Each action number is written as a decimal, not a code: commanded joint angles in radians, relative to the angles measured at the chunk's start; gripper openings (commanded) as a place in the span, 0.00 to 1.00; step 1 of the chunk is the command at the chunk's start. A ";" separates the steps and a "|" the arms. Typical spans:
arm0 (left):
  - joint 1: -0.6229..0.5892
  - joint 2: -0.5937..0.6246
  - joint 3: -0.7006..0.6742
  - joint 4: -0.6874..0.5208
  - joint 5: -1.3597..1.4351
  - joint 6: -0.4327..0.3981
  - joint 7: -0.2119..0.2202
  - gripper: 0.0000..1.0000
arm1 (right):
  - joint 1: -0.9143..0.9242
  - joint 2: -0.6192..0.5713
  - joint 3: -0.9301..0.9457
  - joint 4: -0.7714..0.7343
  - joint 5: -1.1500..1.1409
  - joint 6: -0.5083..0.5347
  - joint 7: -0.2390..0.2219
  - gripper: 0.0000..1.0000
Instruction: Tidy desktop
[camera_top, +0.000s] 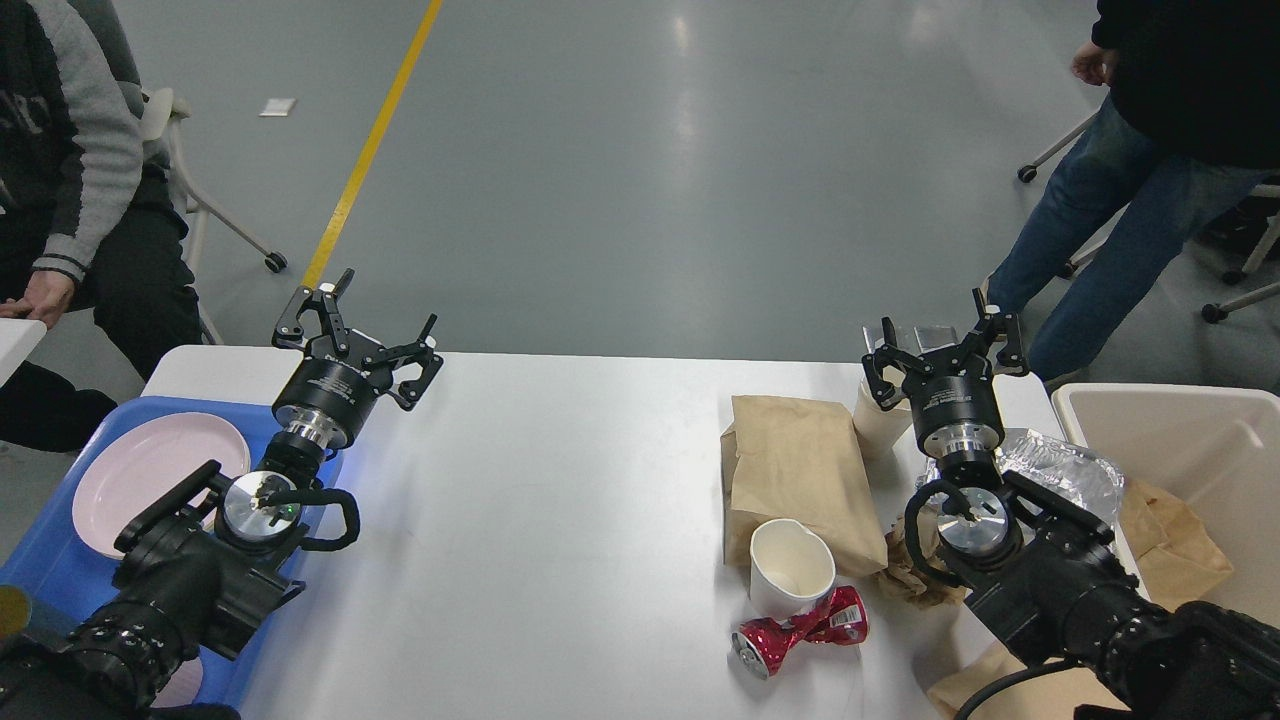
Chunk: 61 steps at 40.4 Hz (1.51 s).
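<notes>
White worktop (560, 520) fills mid-frame, trash on its right side: paper bag (800, 475), paper cup (792, 568), crushed red can (800, 630). Left claw (362, 330) and right claw (945, 345) both spread wide, empty. Step: left arm drawing back. Next: right claw descends onto trash, then moves it to bin (1180, 420).

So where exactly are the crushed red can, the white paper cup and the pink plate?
crushed red can (800, 632), head view, on its dented middle.
white paper cup (790, 572), head view, on the inside wall.
pink plate (150, 475), head view, on its bare face.
</notes>
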 joint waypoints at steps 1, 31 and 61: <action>0.021 -0.036 0.017 0.000 0.011 -0.042 -0.001 0.97 | 0.000 0.001 0.000 0.000 0.000 0.000 0.000 1.00; 0.061 -0.043 0.020 0.000 0.121 -0.136 -0.093 0.97 | -0.002 0.000 0.000 0.002 0.000 0.000 0.000 1.00; 0.061 -0.042 0.020 0.000 0.120 -0.137 -0.093 0.97 | -0.002 -0.001 0.000 0.002 0.000 0.000 0.000 1.00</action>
